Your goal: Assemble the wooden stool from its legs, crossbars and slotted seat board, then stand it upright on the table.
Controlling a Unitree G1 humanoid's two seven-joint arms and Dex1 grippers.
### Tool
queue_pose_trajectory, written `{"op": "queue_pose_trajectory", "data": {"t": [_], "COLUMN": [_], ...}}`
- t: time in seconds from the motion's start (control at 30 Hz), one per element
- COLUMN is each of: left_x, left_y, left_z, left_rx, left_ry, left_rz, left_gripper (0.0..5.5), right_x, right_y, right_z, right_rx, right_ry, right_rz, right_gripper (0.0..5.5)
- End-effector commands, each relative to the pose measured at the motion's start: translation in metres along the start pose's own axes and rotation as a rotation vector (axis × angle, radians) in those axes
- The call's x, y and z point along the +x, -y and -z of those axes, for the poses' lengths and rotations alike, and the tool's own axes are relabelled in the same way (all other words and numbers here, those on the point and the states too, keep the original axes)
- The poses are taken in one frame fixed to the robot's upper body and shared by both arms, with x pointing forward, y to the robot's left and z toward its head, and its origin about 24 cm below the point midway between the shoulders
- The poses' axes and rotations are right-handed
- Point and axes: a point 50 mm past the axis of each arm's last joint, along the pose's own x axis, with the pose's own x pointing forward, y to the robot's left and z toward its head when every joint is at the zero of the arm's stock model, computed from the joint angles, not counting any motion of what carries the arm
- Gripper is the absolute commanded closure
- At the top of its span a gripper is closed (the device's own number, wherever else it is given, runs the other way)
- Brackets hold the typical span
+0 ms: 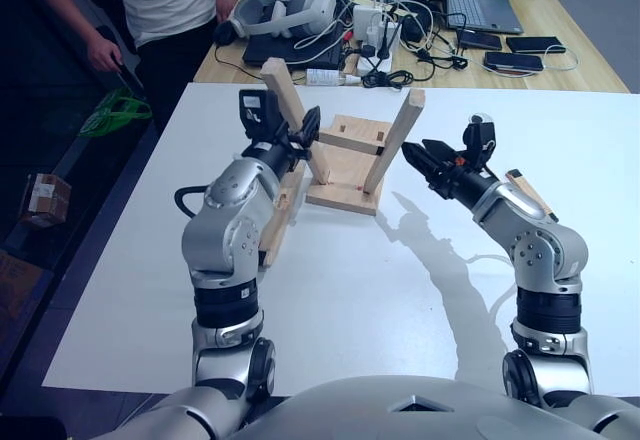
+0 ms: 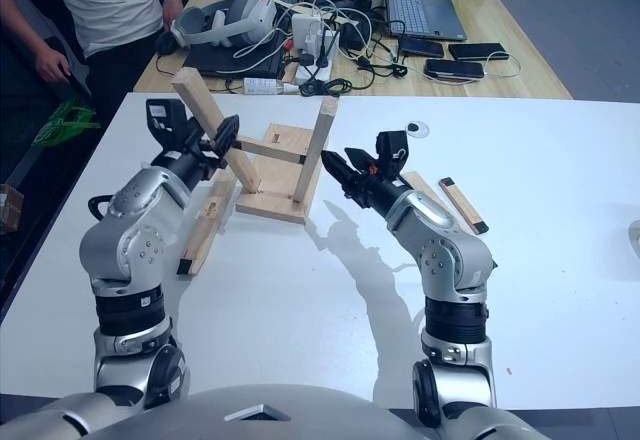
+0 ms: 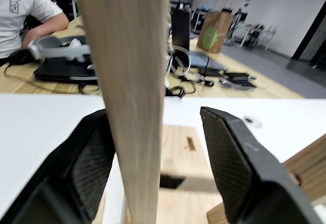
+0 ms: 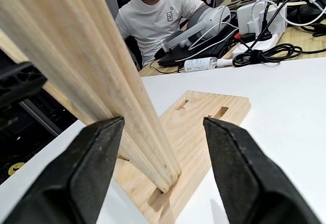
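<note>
Within spread left hand (image 3: 153, 114) stands left leg (image 3: 127, 56) — spread right hand (image 4: 163, 121) is short of right leg (image 4: 76, 46).

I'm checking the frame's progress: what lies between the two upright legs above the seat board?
A crossbar runs from the left leg to the right leg, raised above the seat board, as the right eye view shows.

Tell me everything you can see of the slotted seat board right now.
The seat board is a flat rectangular slab of pale, unfinished-looking wood, lying flat on the white table. Rectangular slots are cut through it, and two empty slots show in the right wrist view. Two legs stand in it, the left leg and the right leg. Both are tilted, and a crossbar joins them.
</note>
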Motion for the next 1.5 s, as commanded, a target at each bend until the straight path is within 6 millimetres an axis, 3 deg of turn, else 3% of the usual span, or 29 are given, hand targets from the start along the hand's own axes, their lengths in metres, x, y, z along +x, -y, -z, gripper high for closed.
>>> {"op": "queue_pose_trajectory", "data": {"t": [0.03,0.17,0.53,0.67,0.87,1.1,1.5], "left_x": [0.002,0.000,-0.003,-0.001,0.001,-0.001,0.000], "left_y": [0.008,0.005,-0.004,-0.006,-0.005,0.005,-0.009], "left_z": [-0.003,0.006,0.027,0.022,-0.001,-0.012,-0.014], "left_rx": [0.002,0.012,0.020,0.028,0.053,0.095,0.114], "left_ry": [-0.002,-0.031,-0.072,-0.046,0.073,0.124,0.103], "left_rz": [0.064,0.036,-0.033,-0.052,-0.058,0.003,-0.115], "left_gripper": [2.71,2.71,0.94,0.40,0.35,1.50,3.26], "right_x": [0.008,0.008,0.005,0.004,0.001,-0.001,-0.004], "right_y": [-0.005,-0.004,-0.001,0.000,-0.001,0.002,0.006], "right_z": [-0.010,-0.009,-0.007,-0.007,-0.005,-0.005,0.002], "right_rx": [-0.022,-0.024,-0.031,-0.032,-0.034,-0.034,-0.034], "right_ry": [0.037,0.040,0.035,0.032,0.028,0.036,0.011], "right_rz": [-0.024,-0.021,-0.004,-0.002,-0.002,0.011,0.037], "right_gripper": [2.55,2.55,2.55,2.55,2.55,2.55,2.55]}}
